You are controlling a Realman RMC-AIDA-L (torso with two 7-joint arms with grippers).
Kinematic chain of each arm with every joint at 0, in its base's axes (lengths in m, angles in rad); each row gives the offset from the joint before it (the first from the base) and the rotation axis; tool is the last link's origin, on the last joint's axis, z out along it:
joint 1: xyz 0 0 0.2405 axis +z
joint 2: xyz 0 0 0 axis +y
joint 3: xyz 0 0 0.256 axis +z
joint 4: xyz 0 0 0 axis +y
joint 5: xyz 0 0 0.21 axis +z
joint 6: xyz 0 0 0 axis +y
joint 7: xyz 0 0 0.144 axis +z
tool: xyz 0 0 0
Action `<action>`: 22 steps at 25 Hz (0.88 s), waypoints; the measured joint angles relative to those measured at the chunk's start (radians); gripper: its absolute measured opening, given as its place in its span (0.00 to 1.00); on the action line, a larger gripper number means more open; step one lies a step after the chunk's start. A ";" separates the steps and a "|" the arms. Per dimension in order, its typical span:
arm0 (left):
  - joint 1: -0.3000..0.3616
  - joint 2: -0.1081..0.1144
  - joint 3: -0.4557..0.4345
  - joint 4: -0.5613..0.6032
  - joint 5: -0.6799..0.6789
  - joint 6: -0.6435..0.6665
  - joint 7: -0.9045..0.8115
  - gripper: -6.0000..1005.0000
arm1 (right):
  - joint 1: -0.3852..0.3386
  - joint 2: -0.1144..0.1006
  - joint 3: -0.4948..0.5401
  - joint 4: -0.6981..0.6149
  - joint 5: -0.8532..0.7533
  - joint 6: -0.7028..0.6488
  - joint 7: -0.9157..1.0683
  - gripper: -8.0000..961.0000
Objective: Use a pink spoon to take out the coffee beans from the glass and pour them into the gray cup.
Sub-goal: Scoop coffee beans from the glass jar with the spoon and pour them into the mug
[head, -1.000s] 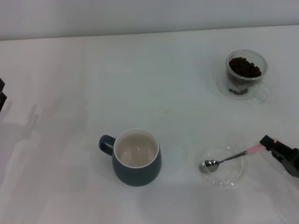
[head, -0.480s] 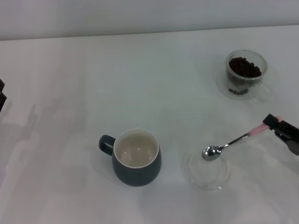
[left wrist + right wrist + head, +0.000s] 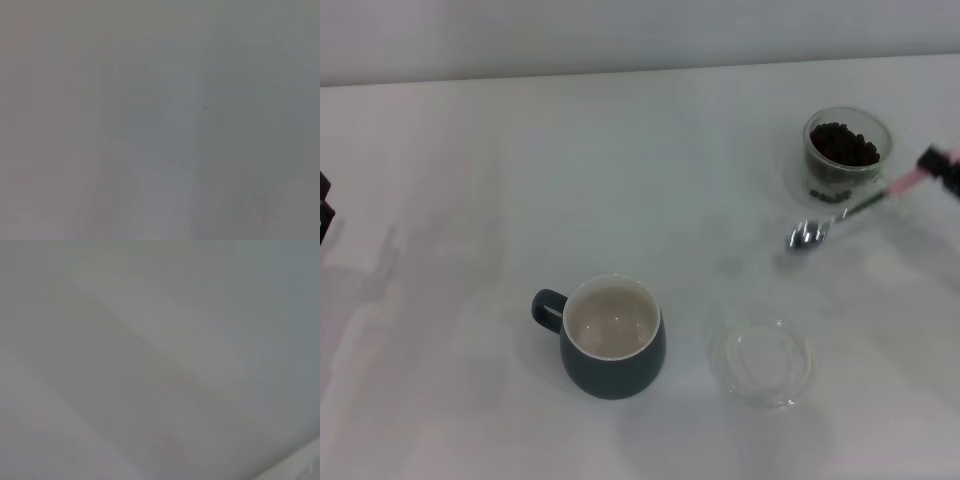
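The pink spoon (image 3: 860,206) hangs pinched by its handle in our right gripper (image 3: 942,166) at the far right, bowl low beside the glass (image 3: 847,160) of coffee beans (image 3: 843,144), presumably lining up a scoop, the gray cup (image 3: 612,338) waiting nearer.

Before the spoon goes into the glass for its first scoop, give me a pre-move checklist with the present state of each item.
1. Pink spoon held at its handle end by the right gripper: ok.
2. Spoon bowl empty: ok.
3. Glass upright, coffee beans inside: ok.
4. Spoon bowl above the glass mouth: not ok, it is beside the glass.
5. Gray cup upright, opening clear: ok.
6. Left gripper parked at the table's edge: ok.
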 joint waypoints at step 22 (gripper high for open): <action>-0.004 -0.002 0.010 -0.028 0.009 0.022 0.003 0.65 | 0.152 -0.018 -0.010 -0.182 0.066 -0.233 -0.158 0.17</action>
